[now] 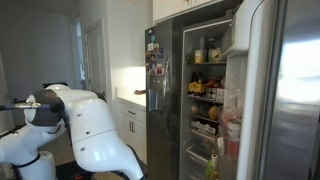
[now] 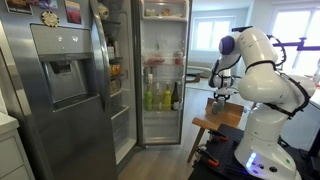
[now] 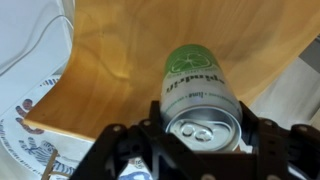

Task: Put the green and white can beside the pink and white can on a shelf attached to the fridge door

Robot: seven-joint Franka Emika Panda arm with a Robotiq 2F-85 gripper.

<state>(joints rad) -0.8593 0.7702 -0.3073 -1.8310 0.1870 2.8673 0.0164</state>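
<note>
Gripper [image 3: 203, 126] clenched on green can [image 3: 198, 85], fingers [image 3: 125, 148] against both sides. Can over wood stool [image 3: 110, 60]; whether it touches the stool is unclear. In exterior views, arm [image 2: 245, 60] well apart from open fridge [image 2: 160, 70]; door [image 1: 292, 90] wide open.

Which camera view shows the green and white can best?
The wrist view: the green and white can fills the centre, label and top plain. In both exterior views it is too small or hidden to make out.
</note>
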